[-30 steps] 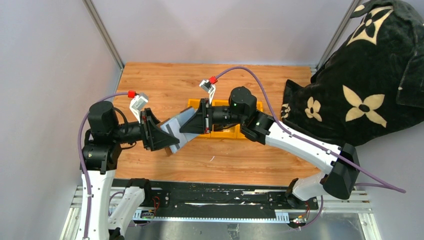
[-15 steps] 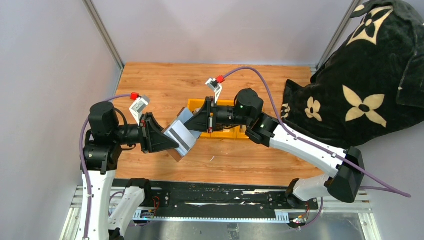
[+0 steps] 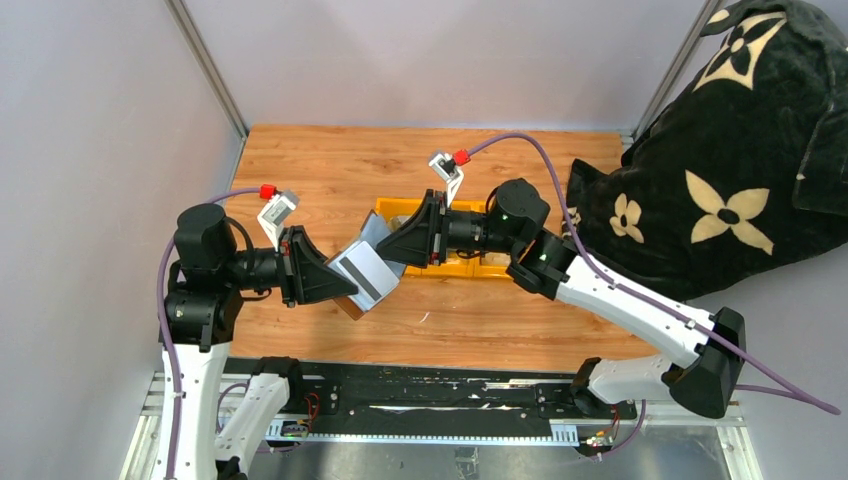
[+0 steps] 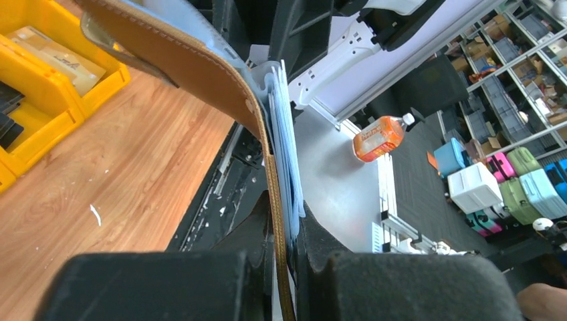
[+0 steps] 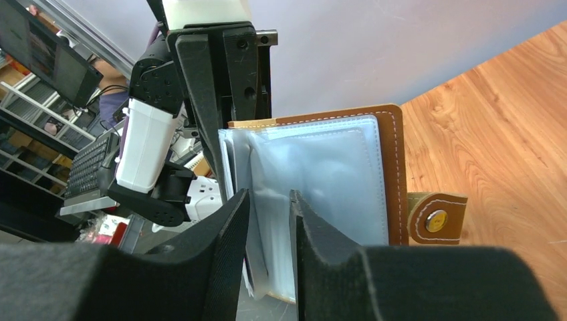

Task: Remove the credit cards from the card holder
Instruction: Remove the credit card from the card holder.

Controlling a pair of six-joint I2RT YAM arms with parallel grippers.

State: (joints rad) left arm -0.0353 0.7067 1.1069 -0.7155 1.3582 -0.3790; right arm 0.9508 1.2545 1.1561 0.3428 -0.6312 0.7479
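Observation:
The card holder (image 3: 366, 276), brown outside with silvery clear sleeves, is held up above the table between the two arms. My left gripper (image 3: 350, 288) is shut on its lower edge; in the left wrist view the brown cover (image 4: 200, 73) and the sleeves are pinched between the jaws of that gripper (image 4: 284, 215). My right gripper (image 3: 386, 250) is at the top of the sleeves (image 5: 321, 167), its jaws (image 5: 268, 198) narrowly open with a sleeve edge loose between them. A tan packet lies in the yellow bin; dark cards (image 4: 8, 107) lie in the compartment beside it.
The yellow bin (image 3: 458, 266) sits mid-table, mostly under the right arm. A black flower-patterned blanket (image 3: 720, 180) covers the right side. The wallet's snap tab (image 5: 436, 219) hangs off its far edge. An orange bottle (image 4: 378, 137) lies beyond the table's near edge.
The right arm has drawn back to the right and its jaws, shut half a second ago, have parted. The left gripper has closed tighter on the card holder, which has turned slightly.

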